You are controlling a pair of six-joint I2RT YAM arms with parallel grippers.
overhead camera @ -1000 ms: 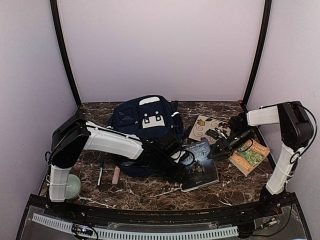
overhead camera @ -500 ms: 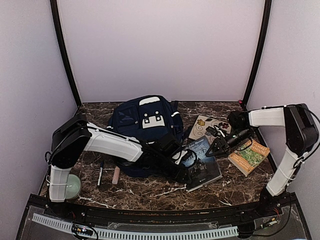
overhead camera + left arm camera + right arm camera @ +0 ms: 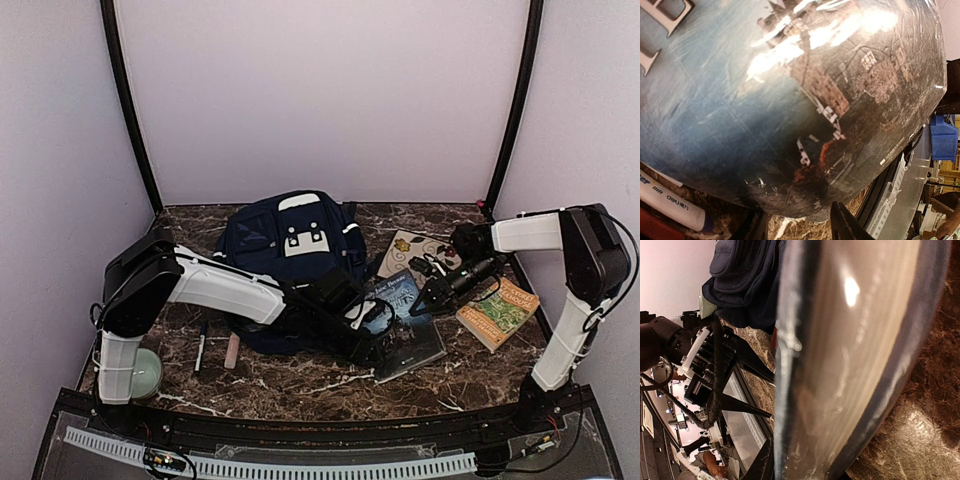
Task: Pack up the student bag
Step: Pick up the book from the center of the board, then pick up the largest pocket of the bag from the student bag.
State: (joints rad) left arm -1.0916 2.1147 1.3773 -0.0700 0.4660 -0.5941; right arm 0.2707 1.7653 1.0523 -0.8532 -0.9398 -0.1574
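Observation:
The student bag [image 3: 290,250], navy with white patches, lies at the middle back of the table. A dark blue book [image 3: 405,322] rests tilted just right of it. My right gripper [image 3: 428,302] is shut on the book's far right edge. In the right wrist view the book's page edge [image 3: 850,350] fills the frame between the fingers, and the bag [image 3: 747,280] shows beyond. My left gripper [image 3: 378,340] sits at the book's near left edge. In the left wrist view the glossy cover [image 3: 790,100] looms over the spread fingertips [image 3: 844,224], which pinch nothing.
A beige notebook with swirls [image 3: 415,250] and a green-and-orange book [image 3: 500,312] lie at the right. A marker [image 3: 202,345], a pink eraser [image 3: 233,350] and a round green item [image 3: 148,372] lie at the front left. The white marker [image 3: 670,205] lies beside the eraser.
The right gripper has closed onto the book's right edge. The book has shifted and tilted slightly. The left arm has stayed in place.

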